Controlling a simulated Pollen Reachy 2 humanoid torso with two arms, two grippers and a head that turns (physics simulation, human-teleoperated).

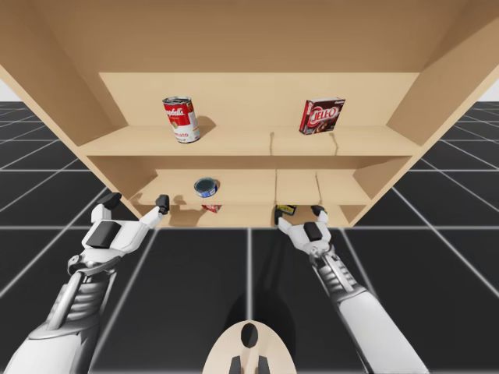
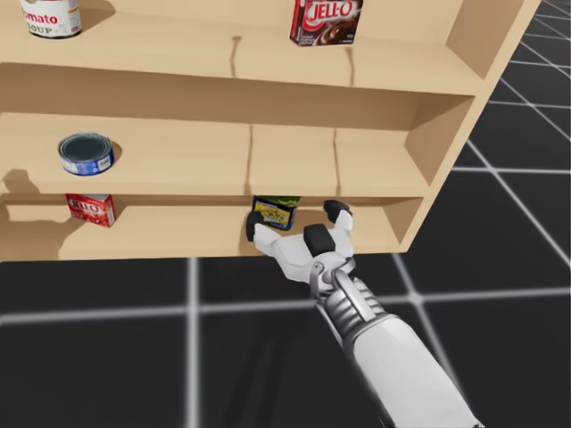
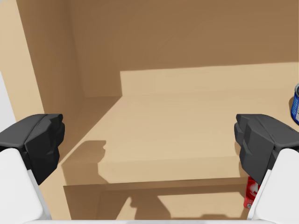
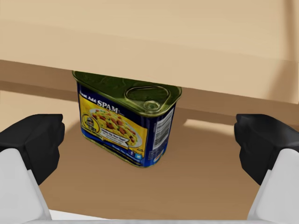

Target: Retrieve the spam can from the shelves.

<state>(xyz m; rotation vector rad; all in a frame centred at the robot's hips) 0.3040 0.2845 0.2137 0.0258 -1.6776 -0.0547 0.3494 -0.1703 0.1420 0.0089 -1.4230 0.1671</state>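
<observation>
While looking down at the wooden shelves [image 2: 294, 160], see the blue rectangular can [image 2: 272, 212] standing at the front of the bottom shelf, just left of centre in the head view, tucked under the middle board. Hold the right gripper [image 2: 295, 223] directly before it at lower centre, fingers spread wide, one dark pad out to each side of the can.

From the right wrist view, find the same can [image 4: 126, 121] ahead of the right gripper [image 4: 148, 140], upright with its ring-pull lid on top and its yellow label turned toward the camera. Clear gaps on both sides, so nothing pinched.

In the high view, catch a sliver of the can [image 1: 285, 209] at the lip of the bottom shelf, a little right of centre, just beside the right gripper [image 1: 300, 212].

Hold the left gripper [image 1: 138, 202] at lower left of the high view, before the left end of the shelves [image 1: 234, 142], fingers likewise wide apart and closed on nothing. From the left wrist view, look between its open fingers [image 3: 35, 144] at bare shelf board and a side wall. Beside the other finger, glimpse the edge of a low blue tin [image 3: 296, 105] and, on the shelf beneath, a small red box [image 3: 251, 196].

Elsewhere in the high view: red-and-white round can [image 1: 181, 118] at upper left on the top shelf, dark red box [image 1: 321, 115] at upper right on the same shelf, both well apart from either gripper.
</observation>
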